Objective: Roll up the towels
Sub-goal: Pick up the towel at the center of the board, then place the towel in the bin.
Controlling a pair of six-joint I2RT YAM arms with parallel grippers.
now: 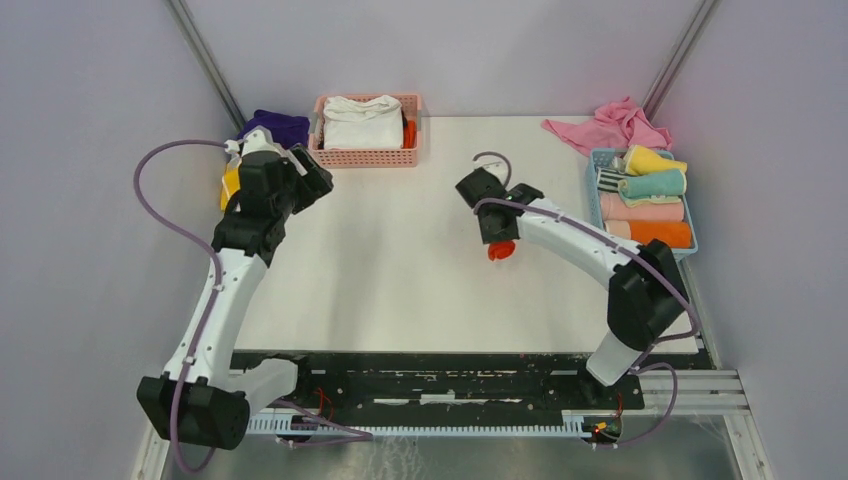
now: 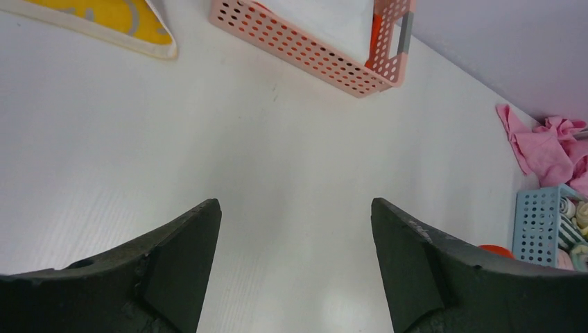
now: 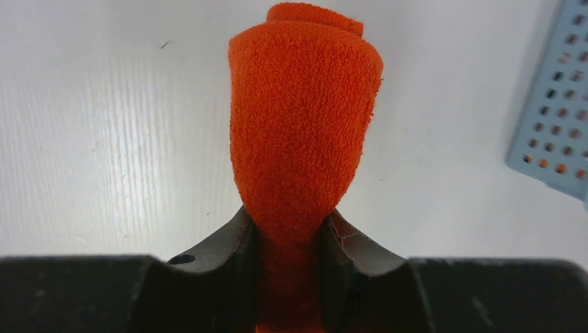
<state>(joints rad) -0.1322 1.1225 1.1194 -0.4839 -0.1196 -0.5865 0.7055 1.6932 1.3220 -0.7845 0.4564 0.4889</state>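
**Orange roll in the right pincer: mind that it does not open**

Your right pincer (image 3: 291,229) is closed on the orange towel (image 3: 301,118). It pinches one end of the roll and the rest sticks out in front. The roll is approx. mid-bench, over the white bench (image 1: 400,280) and near the blue basket (image 3: 555,104). I cannot tell if it touches the surface. Your left pincer (image 2: 296,208) stands wide open w/ nothing in it, near the pink basket (image 1: 365,157). A flat yellow towel (image 2: 104,14) lies close by.

Risks, as I judge them:
- The grip is on one end only. The outer flap at the far end looks loose, so a fast swing or an early release may let the roll open, and you must roll it again.
- The blue basket already holds several rolls (image 1: 650,185) and has little free room. If the orange one is pushed in at an angle, it can catch the rim or disturb the others.
- The left arm is close to the pink basket, so a careless reach for the yellow towel can knock it.
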